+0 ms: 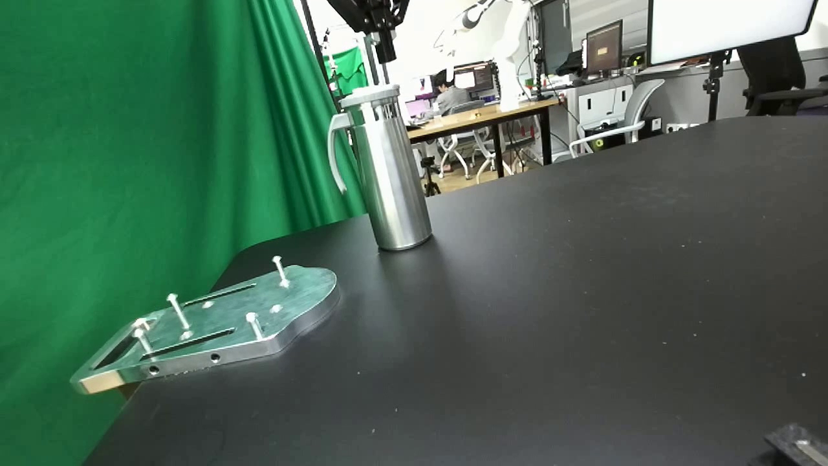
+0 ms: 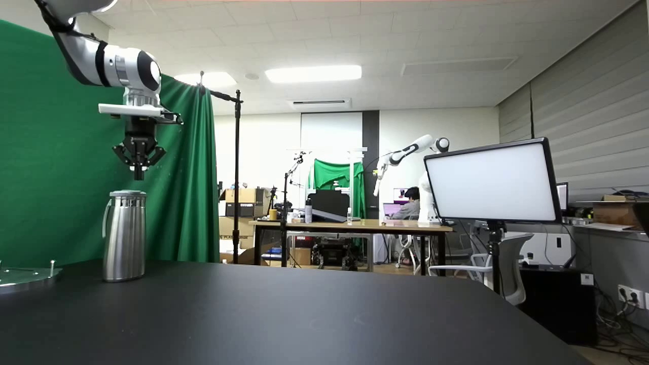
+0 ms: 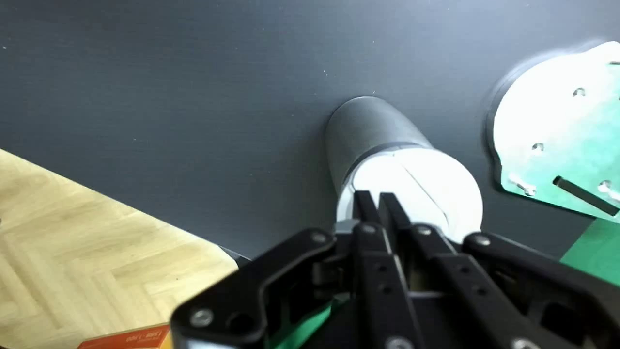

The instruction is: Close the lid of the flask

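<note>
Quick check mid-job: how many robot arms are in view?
2: the near arm, its gripper above the flask, and a background arm at the wooden table. Others may be hidden.

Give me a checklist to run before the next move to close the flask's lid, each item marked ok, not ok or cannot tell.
1. Flask upright on the table: ok.
2. Lid on top of the flask: ok.
3. Lid fully closed: cannot tell.
4. Gripper above the lid, not touching: ok, a gap shows in an exterior view.
5. Jaws nearly together: ok, probably suited to pressing.
6. Board apart from the flask: ok.
</note>
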Available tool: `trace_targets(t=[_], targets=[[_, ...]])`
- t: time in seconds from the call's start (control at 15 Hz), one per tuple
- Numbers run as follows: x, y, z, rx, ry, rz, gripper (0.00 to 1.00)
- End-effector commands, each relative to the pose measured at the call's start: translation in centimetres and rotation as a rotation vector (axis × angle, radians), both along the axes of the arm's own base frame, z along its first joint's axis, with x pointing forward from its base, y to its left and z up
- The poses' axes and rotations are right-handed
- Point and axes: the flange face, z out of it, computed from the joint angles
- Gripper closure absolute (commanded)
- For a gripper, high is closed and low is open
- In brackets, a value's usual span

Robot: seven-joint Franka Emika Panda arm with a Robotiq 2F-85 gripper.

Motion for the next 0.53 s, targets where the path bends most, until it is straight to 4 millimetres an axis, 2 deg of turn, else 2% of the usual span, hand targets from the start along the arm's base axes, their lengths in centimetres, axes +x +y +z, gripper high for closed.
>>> trace_targets(t=[0.0,0.27,0.47], targets=[[-2.4,-3.0,4.3,-0.06,-0.003,-0.021,0.61],[-5.2,-8.7,6.8,-0.117,0.01,-0.08,0.33],[-7.2,-13.0,7.2,-0.122,0.021,-0.122,0.13]])
